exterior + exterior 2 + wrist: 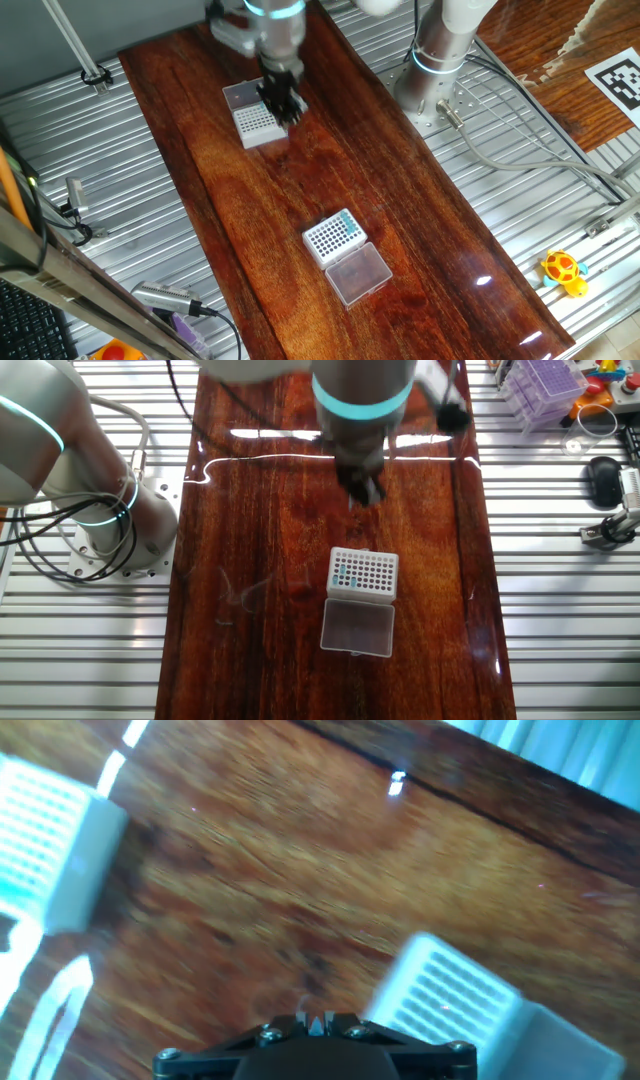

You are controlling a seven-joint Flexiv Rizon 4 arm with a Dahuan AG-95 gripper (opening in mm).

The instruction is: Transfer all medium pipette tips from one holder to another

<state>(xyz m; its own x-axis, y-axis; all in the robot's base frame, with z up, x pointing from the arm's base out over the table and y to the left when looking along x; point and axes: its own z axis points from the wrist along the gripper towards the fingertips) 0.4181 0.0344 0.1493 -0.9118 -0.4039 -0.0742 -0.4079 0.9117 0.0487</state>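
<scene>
Your tool (283, 103) hangs well above the bare wood between the two racks; its fingers look nearly together, but blur hides whether they hold anything. The teal tips (344, 572) sit in the bold-holed rack (363, 573), well apart, its clear lid (358, 628) touching.

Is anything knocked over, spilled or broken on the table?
Nothing stands out. The white square rack with bold dark holes sits flat with its clear boxy lid open beside it, a few teal tips standing in it; no tips lie loose on the wood.
</scene>
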